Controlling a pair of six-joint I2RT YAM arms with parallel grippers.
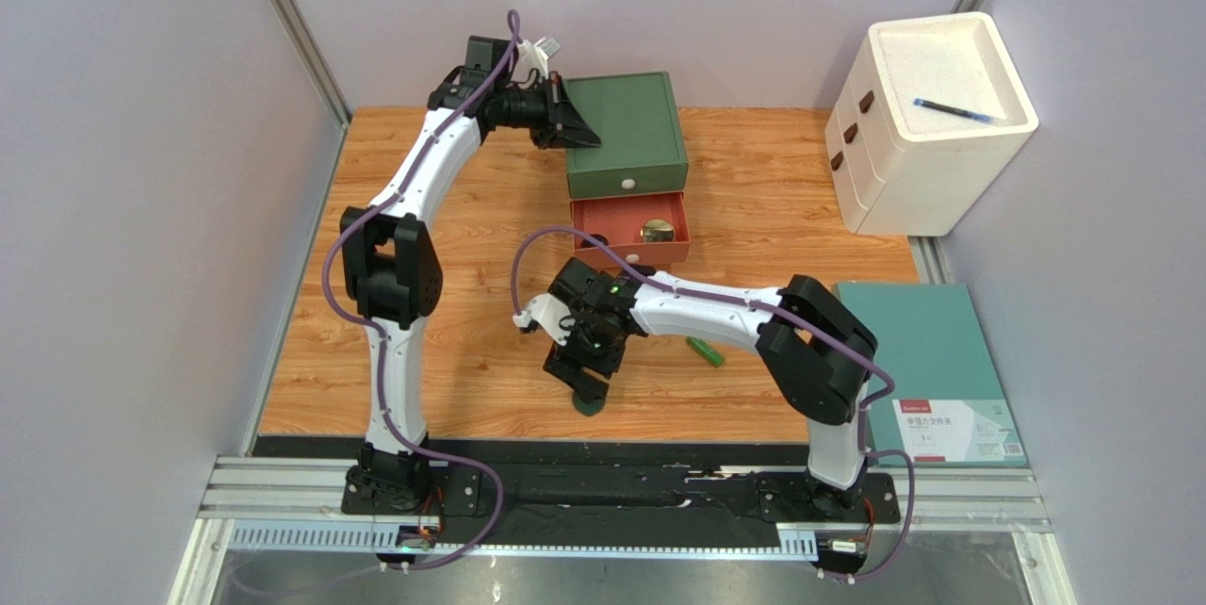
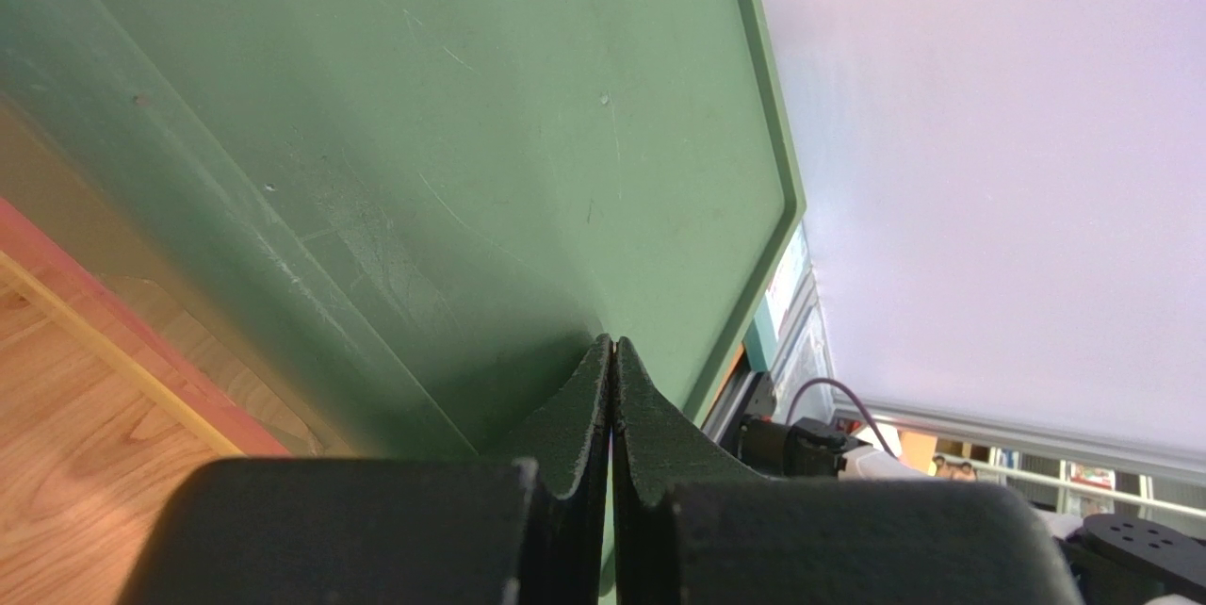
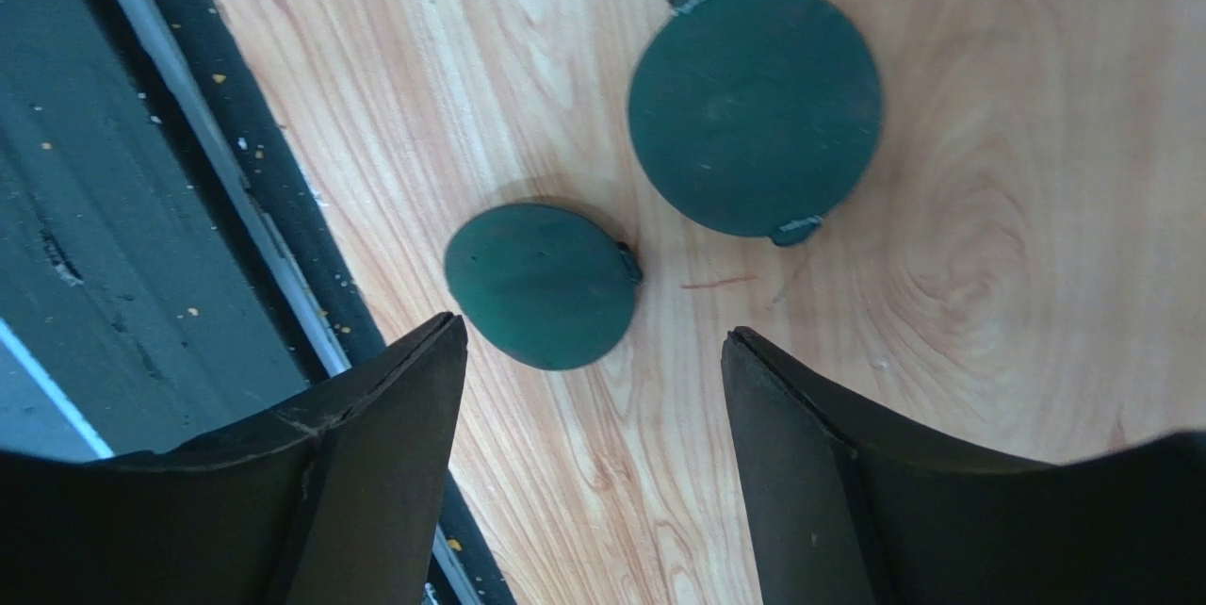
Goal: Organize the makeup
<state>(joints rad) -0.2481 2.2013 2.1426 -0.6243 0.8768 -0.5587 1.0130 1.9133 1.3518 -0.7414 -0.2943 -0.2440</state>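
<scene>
Right claw (image 3: 592,337) is spread wide open and holding nothing. It hangs low over the near edge of the table (image 1: 467,209) with a small dark green disc (image 3: 542,284) sitting just ahead of its fingertips. A bigger dark green disc (image 3: 755,108) lies just beside that one, not touching it.

Left claw (image 2: 612,351) is pinched fully closed on nothing, tips resting on the green top of the drawer box (image 1: 623,132) at the far side.

Progress, as far as I can see: the red drawer (image 1: 623,255) is pulled open and the gold-rimmed compact (image 1: 657,231) is already inside it, so that one's done. Both discs and a green tube (image 1: 705,351), lying to the right of the right claw, are out on the wood and need putting away. A dark round item is also in the drawer, so I'd guess we're partway through, and the small disc looks like the next pick.
</scene>
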